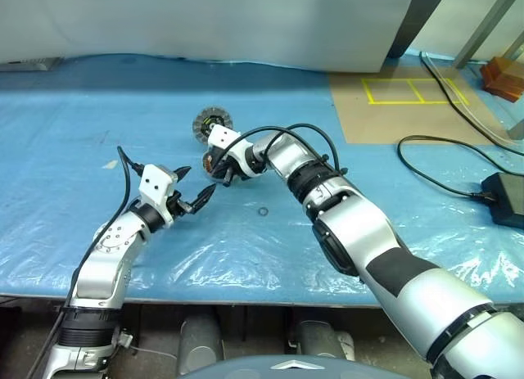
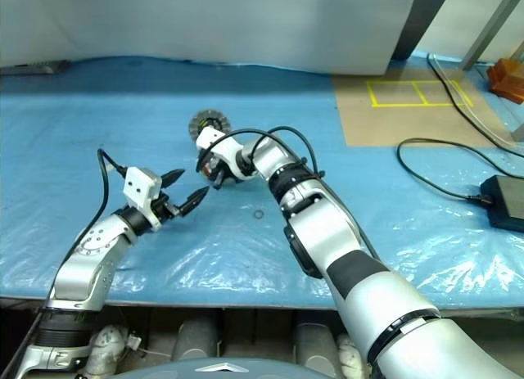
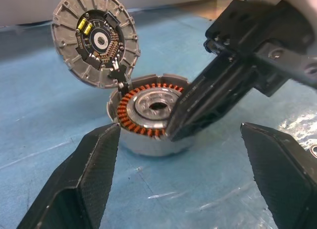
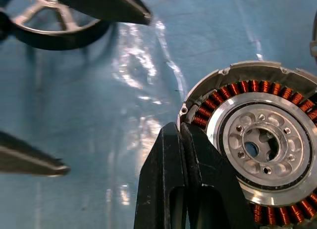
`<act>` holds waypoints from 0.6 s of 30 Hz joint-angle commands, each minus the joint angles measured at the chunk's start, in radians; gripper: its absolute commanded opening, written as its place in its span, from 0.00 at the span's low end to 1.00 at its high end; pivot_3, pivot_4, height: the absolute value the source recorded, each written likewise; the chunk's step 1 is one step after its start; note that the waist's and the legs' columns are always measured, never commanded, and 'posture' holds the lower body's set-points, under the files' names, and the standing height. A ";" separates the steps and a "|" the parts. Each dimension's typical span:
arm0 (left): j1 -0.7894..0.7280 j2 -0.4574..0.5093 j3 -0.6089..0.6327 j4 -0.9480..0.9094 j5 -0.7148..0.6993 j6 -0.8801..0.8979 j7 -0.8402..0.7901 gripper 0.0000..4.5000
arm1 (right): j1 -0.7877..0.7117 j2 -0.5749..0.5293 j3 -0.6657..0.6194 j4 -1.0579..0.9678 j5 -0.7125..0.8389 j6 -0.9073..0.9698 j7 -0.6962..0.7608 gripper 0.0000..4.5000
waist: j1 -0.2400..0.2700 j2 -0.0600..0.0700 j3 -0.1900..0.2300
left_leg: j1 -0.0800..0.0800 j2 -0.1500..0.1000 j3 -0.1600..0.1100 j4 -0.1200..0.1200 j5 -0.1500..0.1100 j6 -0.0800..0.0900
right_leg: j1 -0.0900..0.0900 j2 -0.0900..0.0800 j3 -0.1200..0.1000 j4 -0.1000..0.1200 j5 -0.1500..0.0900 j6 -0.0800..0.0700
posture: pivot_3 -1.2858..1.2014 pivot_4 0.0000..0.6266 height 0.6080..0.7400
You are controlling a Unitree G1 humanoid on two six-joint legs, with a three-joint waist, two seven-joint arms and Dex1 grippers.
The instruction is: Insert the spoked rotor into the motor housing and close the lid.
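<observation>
Head cams first: I'm looking down at a tabletop (image 1: 98, 232) covered in crinkly blue plastic sheet. My left tool (image 1: 199, 197) hangs just above it with its fingers spread wide, holding nothing, pointed across at my right tool (image 1: 219, 178), which comes in from the other side with its tips angled down. Just behind the right tool sits the motor housing (image 1: 212, 122), round and grey with a dark centre. There's a little ring (image 1: 262, 211) lying on the sheet near my right arm, a black cable (image 1: 426, 162) snaking off to the right, and a brown board with yellow tape squares (image 1: 409, 91) further back.

Left wrist cam: way better look. The motor housing (image 3: 96, 38) stands tilted up like a flipped-open lid, ribs and black centre with yellow bits facing me. Right below it the stator sits in a silver cup on the sheet, copper windings around a silver holed hub. My right tool (image 3: 173, 132) is pinched shut, tips pressed at the stator's near edge.

Right wrist cam: same deal, closed fingers (image 4: 173, 160) together at the stator's (image 4: 260, 140) copper ring, gripping nothing. My left tool's open fingertips (image 4: 133, 11) show opposite, well apart from each other.
</observation>
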 commanded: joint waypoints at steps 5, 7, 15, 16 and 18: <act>-0.028 0.053 0.057 0.002 -0.025 -0.002 -0.029 0.91 | 0.201 -0.032 0.131 -0.506 0.085 0.486 0.131 0.01 | 0.002 0.000 0.000 | 0.001 0.000 0.000 0.000 0.000 0.000 | 0.000 0.000 0.000 0.000 0.002 0.004 | 0.52 0.24 1.00; -0.037 0.062 0.060 0.008 -0.028 0.000 -0.036 0.91 | 0.228 -0.039 0.159 -0.592 0.108 0.584 0.120 0.01 | 0.003 0.000 0.000 | 0.003 0.000 0.000 0.000 0.000 0.000 | 0.001 0.000 0.000 0.001 0.002 0.003 | 0.52 0.24 1.00; -0.034 0.055 0.043 -0.010 -0.034 0.025 -0.044 0.91 | 0.263 -0.019 0.219 -0.748 0.211 0.826 0.021 0.01 | 0.003 0.000 0.000 | 0.006 -0.001 0.000 -0.001 0.000 -0.001 | 0.004 0.000 0.001 0.000 0.002 0.003 | 0.52 0.24 1.00; -0.030 0.053 0.040 -0.012 -0.033 0.027 -0.045 0.91 | 0.260 -0.015 0.221 -0.741 0.220 0.832 0.004 0.01 | 0.003 0.000 0.000 | 0.007 -0.001 0.000 -0.001 0.000 -0.001 | 0.004 0.000 0.001 0.000 0.002 0.003 | 0.52 0.24 1.00; -0.027 0.050 0.037 -0.017 -0.032 0.032 -0.047 0.91 | 0.251 -0.015 0.221 -0.729 0.241 0.828 -0.017 0.01 | 0.003 0.000 0.000 | 0.007 -0.001 0.000 -0.002 0.000 -0.001 | 0.004 0.000 0.001 0.000 0.002 0.003 | 0.52 0.24 1.00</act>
